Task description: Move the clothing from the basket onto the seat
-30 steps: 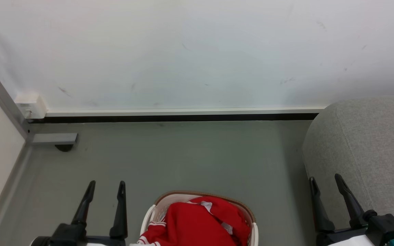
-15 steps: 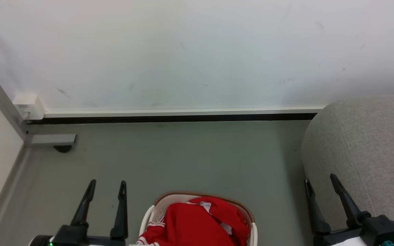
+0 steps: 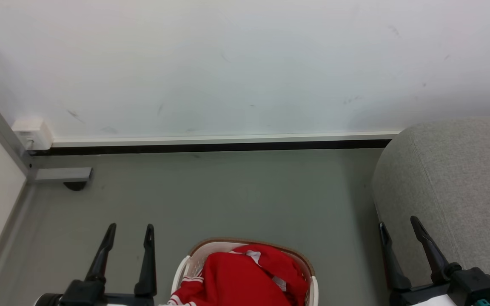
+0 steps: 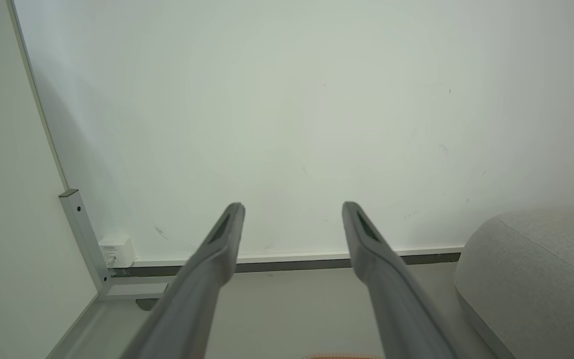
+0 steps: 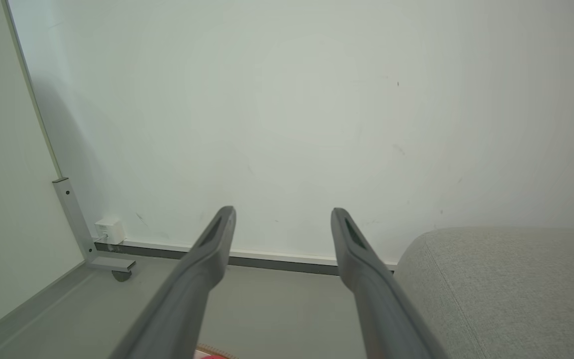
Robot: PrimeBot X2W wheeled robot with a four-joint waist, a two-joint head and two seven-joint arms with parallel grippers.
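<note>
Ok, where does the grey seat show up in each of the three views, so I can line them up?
Head view: the seat takes the right edge, from mid-height down.
Left wrist view: the seat sits in the lower right corner.
Right wrist view: the seat is at lower right, looking larger.
Shared landmark: the small white socket box, on the left in all three.

The clothing (image 3: pixel 245 276) lies in the basket (image 3: pixel 309 265), left of the seat (image 3: pixel 462 178).
</note>
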